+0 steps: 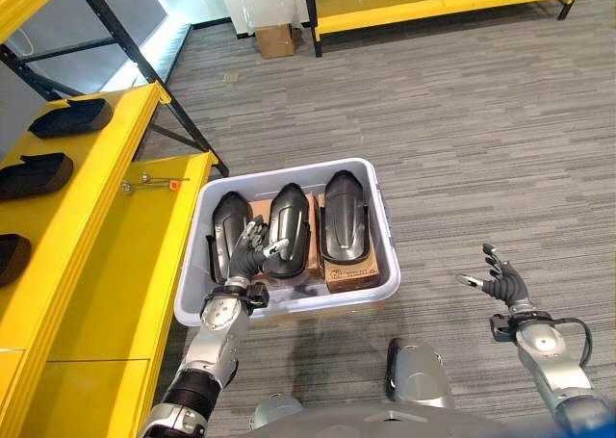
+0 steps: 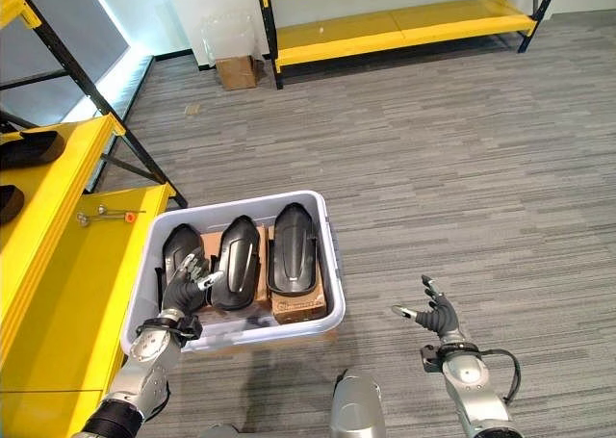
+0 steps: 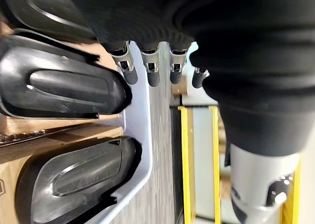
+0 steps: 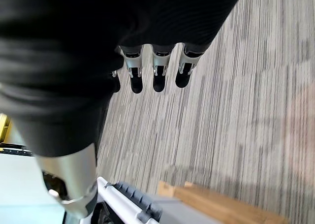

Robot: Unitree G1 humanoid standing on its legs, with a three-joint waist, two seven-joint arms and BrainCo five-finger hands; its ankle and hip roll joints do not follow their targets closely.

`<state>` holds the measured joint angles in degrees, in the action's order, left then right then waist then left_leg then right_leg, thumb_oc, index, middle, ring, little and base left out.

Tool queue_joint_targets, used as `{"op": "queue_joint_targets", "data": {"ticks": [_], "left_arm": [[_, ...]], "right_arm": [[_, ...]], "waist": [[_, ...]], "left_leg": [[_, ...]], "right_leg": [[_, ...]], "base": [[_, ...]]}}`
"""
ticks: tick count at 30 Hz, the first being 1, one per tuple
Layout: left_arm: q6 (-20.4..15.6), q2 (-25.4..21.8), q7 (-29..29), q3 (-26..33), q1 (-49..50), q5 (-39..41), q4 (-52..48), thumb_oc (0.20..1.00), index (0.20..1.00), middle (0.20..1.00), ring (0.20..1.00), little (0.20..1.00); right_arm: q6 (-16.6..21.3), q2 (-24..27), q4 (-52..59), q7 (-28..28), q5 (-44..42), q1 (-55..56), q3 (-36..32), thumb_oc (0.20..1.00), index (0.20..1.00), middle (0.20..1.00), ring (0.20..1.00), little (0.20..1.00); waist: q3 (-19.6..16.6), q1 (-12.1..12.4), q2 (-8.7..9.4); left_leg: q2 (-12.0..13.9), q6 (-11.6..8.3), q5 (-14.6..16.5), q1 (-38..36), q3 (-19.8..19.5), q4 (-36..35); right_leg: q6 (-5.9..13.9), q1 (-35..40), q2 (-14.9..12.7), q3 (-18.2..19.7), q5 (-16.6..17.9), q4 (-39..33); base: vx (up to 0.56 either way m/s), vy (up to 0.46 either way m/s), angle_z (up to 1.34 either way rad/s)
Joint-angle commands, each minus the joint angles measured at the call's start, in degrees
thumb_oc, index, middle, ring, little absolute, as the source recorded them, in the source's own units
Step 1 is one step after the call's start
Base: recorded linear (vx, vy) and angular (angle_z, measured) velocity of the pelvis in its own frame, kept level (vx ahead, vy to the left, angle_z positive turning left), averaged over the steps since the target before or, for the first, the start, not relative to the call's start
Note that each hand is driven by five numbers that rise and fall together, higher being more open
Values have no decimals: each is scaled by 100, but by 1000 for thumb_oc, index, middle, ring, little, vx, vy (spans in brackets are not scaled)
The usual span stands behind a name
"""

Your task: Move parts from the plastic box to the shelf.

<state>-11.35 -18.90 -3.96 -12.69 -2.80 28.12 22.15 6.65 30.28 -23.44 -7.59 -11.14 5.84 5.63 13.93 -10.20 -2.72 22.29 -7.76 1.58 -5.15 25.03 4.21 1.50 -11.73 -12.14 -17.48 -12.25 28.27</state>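
Our left hand [image 1: 252,255] hovered over plastic box [image 1: 379,217] at lower centre of frame, fingers relaxed and spread, holding nothing. Three black parts [image 1: 345,214] lay side by side in box on cardboard pieces [image 1: 350,269]. Yellow shelf [image 1: 96,255] at left already carried other parts [image 1: 71,116]. Our right hand [image 1: 502,282] hung at lower right over carpet, wide, empty.

Risks we judged: parts packed close, fingers could snag neighbour; smooth curved shell might slip from loose grasp; box might shift under push.
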Motion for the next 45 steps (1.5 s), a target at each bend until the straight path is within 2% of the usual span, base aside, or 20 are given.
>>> {"op": "queue_joint_targets", "data": {"ticks": [1, 3, 5, 7, 9, 11, 13, 14, 15, 17, 19, 22, 25, 29, 34, 38, 41, 42, 44, 45], "left_arm": [[-40, -280, 246, 189, 120, 140, -354, 1000, 1000, 1000, 1000, 1000], [309, -270, 583, 54, 60, 410, -287, 1000, 1000, 1000, 1000, 1000], [431, -261, 734, -93, 12, 428, -248, 1000, 1000, 1000, 1000, 1000], [468, -289, 935, -197, -17, 334, -291, 1000, 1000, 1000, 1000, 1000], [446, -420, 871, -312, 102, 444, -397, 1000, 1000, 1000, 1000, 1000], [322, -525, 779, -289, 191, 598, -429, 1000, 1000, 1000, 1000, 1000], [168, -581, 795, -281, 215, 582, -492, 1000, 1000, 1000, 1000, 1000], [14, -629, 787, -161, 318, 689, -682, 1000, 1000, 1000, 1000, 1000], [-74, -659, 736, -113, 331, 716, -755, 1000, 1000, 1000, 1000, 1000], [-264, -712, 682, -13, 339, 701, -893, 1000, 1000, 1000, 1000, 1000], [-542, -844, 533, 292, 365, 898, -1343, 1000, 1000, 1000, 1000, 1000], [-634, -931, 513, 540, 340, 998, -1719, 1000, 1000, 1000, 1000, 1000], [-806, -989, 594, 782, 264, 1055, -2218, 1000, 1000, 1000, 1000, 1000], [-794, -1012, 585, 801, 7, 1068, -2571, 1000, 1000, 1000, 1000, 1000], [-576, -992, 525, 624, -494, 1064, -2793, 1000, 1000, 1000, 1000, 1000], [-477, -984, 484, 464, -760, 1011, -2873, 1000, 1000, 1000, 1000, 1000], [-374, -958, 423, 362, -971, 1138, -2915, 1000, 1000, 1000, 1000, 1000], [-290, -944, 394, 303, -1123, 1138, -2931, 1000, 1000, 1000, 1000, 1000], [-257, -932, 389, 278, -1198, 1099, -2943, 1000, 1000, 1000, 1000, 1000], [-294, -901, 331, 220, -1285, 993, -2930, 1000, 1000, 1000, 1000, 1000]], "right_arm": [[290, -174, 399, -238, -429, -125, 184, 1000, 1000, 1000, 1000, 1000], [84, -242, 385, -143, -1260, -184, 87, 1000, 1000, 1000, 1000, 1000], [-46, -500, 334, 146, -1749, -144, -42, 1000, 1000, 1000, 1000, 1000], [-54, -656, 359, 267, -1326, -76, -72, 1000, 1000, 1000, 1000, 1000], [17, -773, 364, 433, -847, -68, 61, 1000, 1000, 1000, 1000, 1000], [149, -764, 408, 461, -822, -140, 117, 1000, 1000, 1000, 1000, 1000], [240, -726, 442, 491, -795, -244, 141, 1000, 1000, 1000, 1000, 1000], [304, -613, 637, 470, -612, -341, 216, 1000, 1000, 1000, 1000, 1000], [340, -559, 719, 429, -543, -368, 242, 1000, 1000, 1000, 1000, 1000], [453, -466, 830, 330, -520, -429, 238, 1000, 1000, 1000, 1000, 1000], [737, -254, 1030, 157, -517, -622, 181, 1000, 1000, 1000, 1000, 1000], [849, -119, 1160, -21, -462, -866, 141, 1000, 1000, 1000, 1000, 1000], [895, -8, 1213, -483, -159, -1326, 166, 1000, 1000, 1000, 1000, 1000], [755, 105, 1140, -955, 325, -1983, 306, 1000, 1000, 1000, 1000, 1000], [286, 158, 783, -1317, 392, -2995, 526, 1000, 1000, 1000, 1000, 1000], [163, 174, 514, -1345, 343, -3566, 665, 1000, 1000, 1000, 1000, 1000], [-86, 218, 326, -1266, 319, -4043, 765, 1000, 1000, 1000, 1000, 1000], [-228, 199, 98, -1389, 208, -4339, 846, 1000, 1000, 1000, 1000, 1000], [-225, 209, -92, -1504, 428, -4539, 881, 1000, 1000, 1000, 1000, 1000], [-398, 223, -283, -1969, 659, -4773, 948, 1000, 1000, 1000, 1000, 1000]], "waist": [[51, -12, 195], [76, -62, 179], [98, -74, 178], [136, -83, 165], [189, 11, 185], [243, 180, 261], [338, 317, 324], [437, 485, 405], [483, 539, 425], [553, 629, 438], [712, 791, 424], [816, 911, 397], [958, 1069, 336], [1099, 1214, 243], [1265, 1345, 172], [1387, 1411, 138], [1488, 1468, 100], [1561, 1517, 89], [1586, 1551, 73], [1586, 1582, 25]], "left_leg": [[-65, 114, -547, -147, -282, 463], [-480, 284, 91, -202, -166, 413], [-781, 423, 343, -56, -157, 545], [-971, 517, 448, 7, -129, 556], [-1156, 610, 542, 69, -67, 529], [-1095, 612, 540, 280, -123, 614], [-995, 539, 516, 469, -214, 722], [-865, 424, 417, 701, -318, 831], [-827, 386, 381, 798, -375, 874], [-754, 363, 239, 1018, -442, 939], [-680, 269, 150, 1269, -639, 1060], [-674, 238, 118, 1448, -764, 1144], [-675, 212, 93, 1621, -888, 1244], [-688, 194, 79, 1830, -991, 1340], [-655, 154, 53, 2104, -1071, 1463], [-656, 139, 82, 2243, -1112, 1563], [-706, 173, 116, 2431, -1157, 1679], [-749, 209, 143, 2580, -1202, 1766], [-783, 223, 160, 2675, -1232, 1801], [-824, 242, 166, 2836, -1270, 1833]], "right_leg": [[400, 255, -305, 493, 145, -135], [566, 265, -504, 542, 162, -56], [771, 273, -685, 576, 319, -71], [873, 274, -809, 610, 549, -146], [1013, 342, -993, 561, 1089, -551], [1054, 378, -1053, 430, 1188, -803], [1071, 415, -1077, 309, 1143, -904], [1097, 454, -1069, 186, 1076, -1012], [1098, 430, -1056, 164, 1048, -995], [1034, 315, -1021, 130, 1086, -963], [1024, 213, -971, 129, 952, -788], [1010, 112, -958, 135, 862, -637], [996, -18, -977, 130, 777, -458], [983, -195, -997, 141, 685, -279], [908, -407, -993, 124, 624, -107], [857, -503, -994, 96, 541, 22], [822, -704, -1018, 119, 437, 279], [794, -853, -1031, 138, 368, 453], [777, -951, -1032, 145, 332, 529], [747, -1126, -1031, 157, 288, 637]], "base": [[122, 715, -34], [107, 537, -30], [77, 423, -14], [52, 382, 1], [40, 312, -8], [-59, 37, 2], [-89, -82, 16], [-79, -91, 15], [-136, -89, 7], [-95, -35, 17], [-56, -30, 20], [-49, -22, 24], [-29, -18, 11], [-31, -13, 14], [-27, -40, 9], [-12, -31, 7], [-45, -37, 7], [-65, -43, 16], [-61, -28, 13], [-54, 5, 9]]}}
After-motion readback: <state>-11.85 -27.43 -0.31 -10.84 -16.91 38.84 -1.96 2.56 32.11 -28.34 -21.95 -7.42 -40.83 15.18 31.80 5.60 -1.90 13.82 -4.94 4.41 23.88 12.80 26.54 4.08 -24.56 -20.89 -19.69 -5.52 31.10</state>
